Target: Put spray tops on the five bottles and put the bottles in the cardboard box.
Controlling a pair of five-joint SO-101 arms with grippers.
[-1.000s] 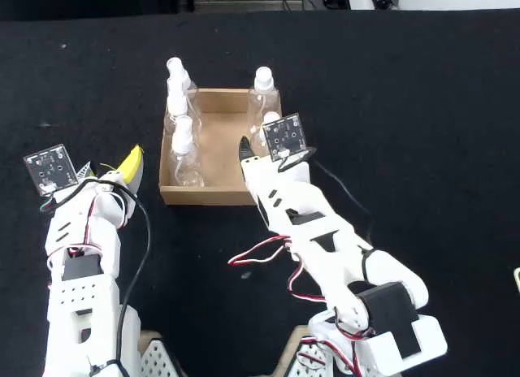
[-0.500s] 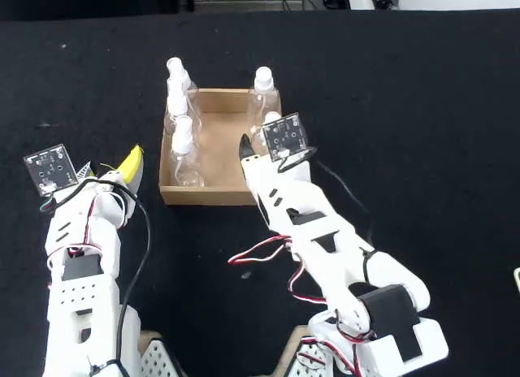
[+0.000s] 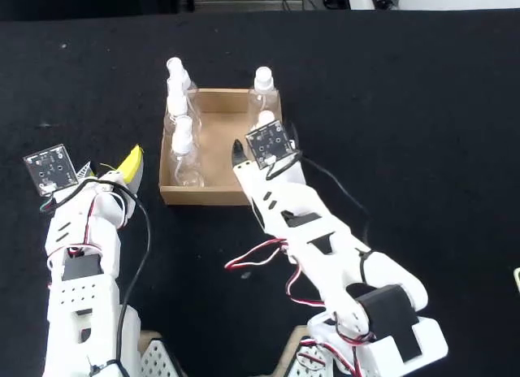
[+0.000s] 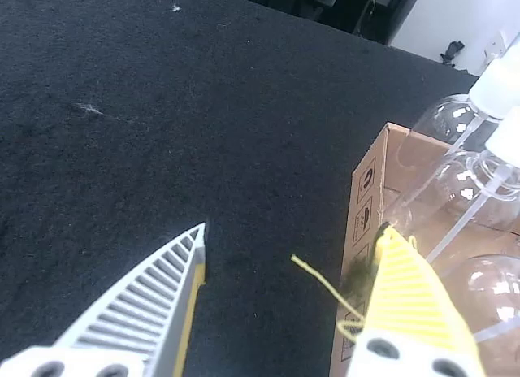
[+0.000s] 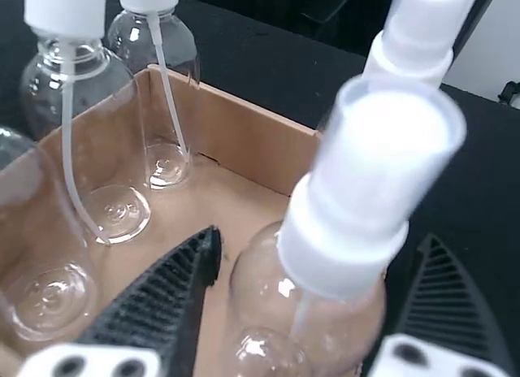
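Shows the right tool [image 5: 322, 240] released, jaws astride a spray-topped bottle [image 5: 325, 300] standing in the cardboard box [image 3: 207, 195] toward the table's [image 3: 422, 109] far edge. Shows three more bottles [image 3: 179, 141] lining the box's wall nearer the table's left edge. Shows the left tool [image 4: 291, 227] released too, just beside the box.

soft, even light is falling from above onto the black table [image 3: 422, 109], casting hardly any shadow. small highlights are glinting on the clear bottles [image 5: 81, 101] in the cardboard box [image 3: 203, 194], and the nearest white spray top [image 5: 382, 174] is glowing brightly.
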